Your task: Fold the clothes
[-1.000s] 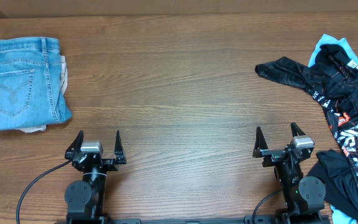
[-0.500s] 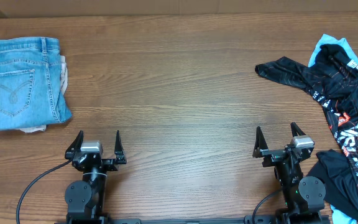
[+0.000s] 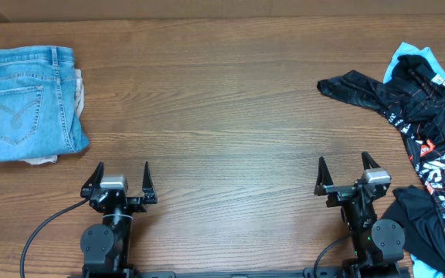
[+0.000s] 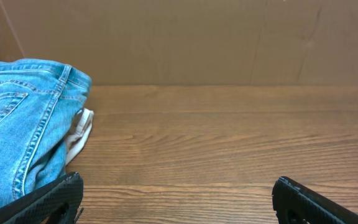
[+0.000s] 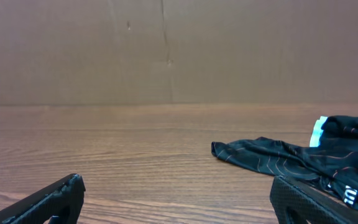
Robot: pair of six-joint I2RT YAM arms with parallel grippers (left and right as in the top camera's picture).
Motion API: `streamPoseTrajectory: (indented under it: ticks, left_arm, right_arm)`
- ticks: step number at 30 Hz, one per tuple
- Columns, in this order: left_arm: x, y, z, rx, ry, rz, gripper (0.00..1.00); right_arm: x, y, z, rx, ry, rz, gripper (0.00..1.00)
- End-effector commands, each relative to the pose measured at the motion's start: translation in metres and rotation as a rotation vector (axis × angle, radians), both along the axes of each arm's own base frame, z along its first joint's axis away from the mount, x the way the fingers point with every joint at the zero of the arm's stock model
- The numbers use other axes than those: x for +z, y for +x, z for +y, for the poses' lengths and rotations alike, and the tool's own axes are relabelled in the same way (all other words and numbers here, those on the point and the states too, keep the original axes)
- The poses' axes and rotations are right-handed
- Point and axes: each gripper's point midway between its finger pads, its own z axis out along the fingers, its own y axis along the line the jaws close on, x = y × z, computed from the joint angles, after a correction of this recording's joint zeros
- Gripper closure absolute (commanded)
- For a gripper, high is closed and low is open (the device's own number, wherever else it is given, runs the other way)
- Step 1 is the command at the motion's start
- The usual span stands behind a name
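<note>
Not started. See jersey (image 3: pixel 427 116) crumpled at right edge of counter (image 3: pixel 222 116). See left fingers (image 3: pixel 96 174) and right fingers (image 3: pixel 321 170) spread wide, empty, parked near edge. Need whole fold.

Your left arm (image 3: pixel 105 232) and right arm (image 3: pixel 377 228) are black, with tapered fingers (image 3: pixel 96 176) and silver blocks (image 3: pixel 112 182). Black cables (image 3: pixel 41 230) curve out at the table (image 3: pixel 222 116)'s near edge.

Beyond and to the right of my right gripper (image 3: pixel 344 174), the black jersey (image 3: pixel 427 108) runs off the overhead view's edge, and I can't read its white lettering. A light-blue garment (image 3: pixel 409 55) lies mostly buried beneath it. Far left of my left gripper (image 3: pixel 121 176), the jeans (image 3: pixel 25 96) cover most of a whitish cloth (image 3: pixel 43 161).
</note>
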Motion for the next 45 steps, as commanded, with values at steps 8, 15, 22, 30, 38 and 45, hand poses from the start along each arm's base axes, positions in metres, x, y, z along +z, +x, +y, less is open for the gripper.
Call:
streamPoseTrajectory:
  ticks: [8, 15, 22, 30, 38, 45]
  left_arm:
    - [0.001, 0.000, 0.000, 0.000, 0.019, -0.009, 0.00]
    - [0.001, 0.000, -0.005, -0.026, 0.017, -0.007, 0.00]
    - [0.004, -0.001, -0.005, -0.012, -0.164, -0.007, 0.00]
    - [0.046, -0.016, -0.011, -0.044, -0.206, 0.012, 0.00]
    - [0.092, -0.025, -0.012, -0.052, -0.156, 0.089, 0.00]
    - [0.109, -0.010, -0.011, -0.034, -0.138, 0.262, 0.00]
  right_arm:
    - [-0.002, 0.000, -0.001, -0.003, -0.003, -0.004, 0.00]
    - [-0.002, 0.000, -0.001, -0.003, 0.008, -0.002, 0.00]
    - [0.000, 0.000, -0.004, -0.023, 0.101, 0.006, 0.00]
    - [0.043, -0.005, -0.017, -0.093, 0.160, -0.041, 0.00]
    - [0.086, 0.005, -0.025, -0.149, 0.143, 0.048, 0.00]
    - [0.106, 0.048, -0.023, -0.174, 0.093, 0.263, 0.00]
